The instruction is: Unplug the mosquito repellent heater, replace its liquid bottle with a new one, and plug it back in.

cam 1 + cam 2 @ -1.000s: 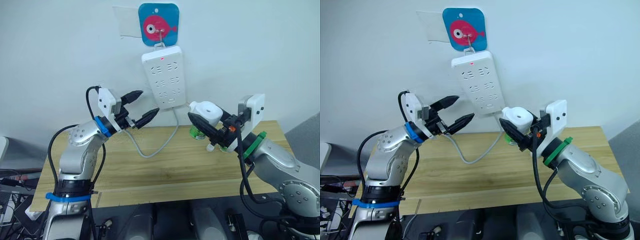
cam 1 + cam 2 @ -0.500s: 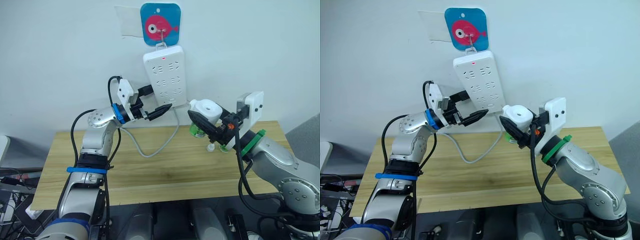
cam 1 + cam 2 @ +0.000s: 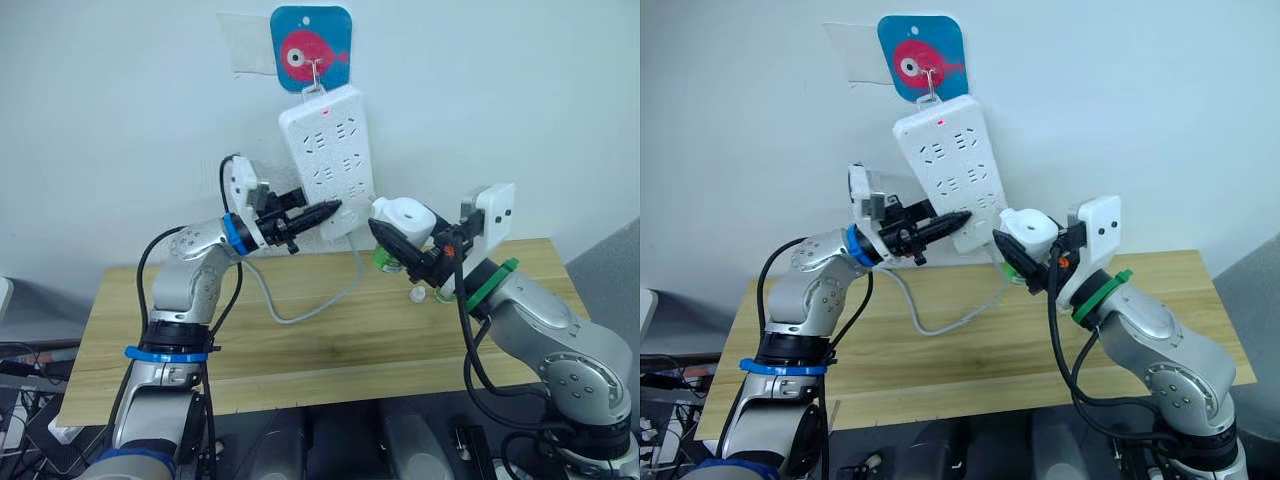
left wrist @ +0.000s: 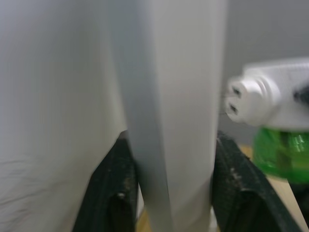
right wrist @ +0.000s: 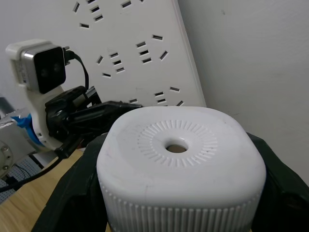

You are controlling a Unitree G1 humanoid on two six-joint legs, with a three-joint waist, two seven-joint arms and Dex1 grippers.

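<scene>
My right gripper [image 3: 398, 232] is shut on the mosquito repellent heater [image 3: 405, 214], a small white rounded unit with a round vent hole [image 5: 176, 147]. It is held in the air just right of the hanging power strip [image 3: 328, 160], and a green liquid bottle [image 3: 390, 262] hangs under it. On the strip's lower left edge my left gripper [image 3: 325, 210] has closed. Its black fingers [image 4: 116, 188] press on both sides of the white strip [image 4: 174, 96]. The heater [image 4: 270, 92] and the green bottle [image 4: 282, 147] show beyond it.
The strip hangs tilted from a hook on a blue fish sticker [image 3: 310, 48] on the wall. Its grey cable [image 3: 300, 300] loops down over the wooden table [image 3: 350, 345]. A small white cap [image 3: 416, 295] lies on the table under my right gripper.
My left arm reached up and right to the power strip and its fingers closed on the strip's lower edge. The strip has tilted. My right gripper moved slightly left with the heater.
</scene>
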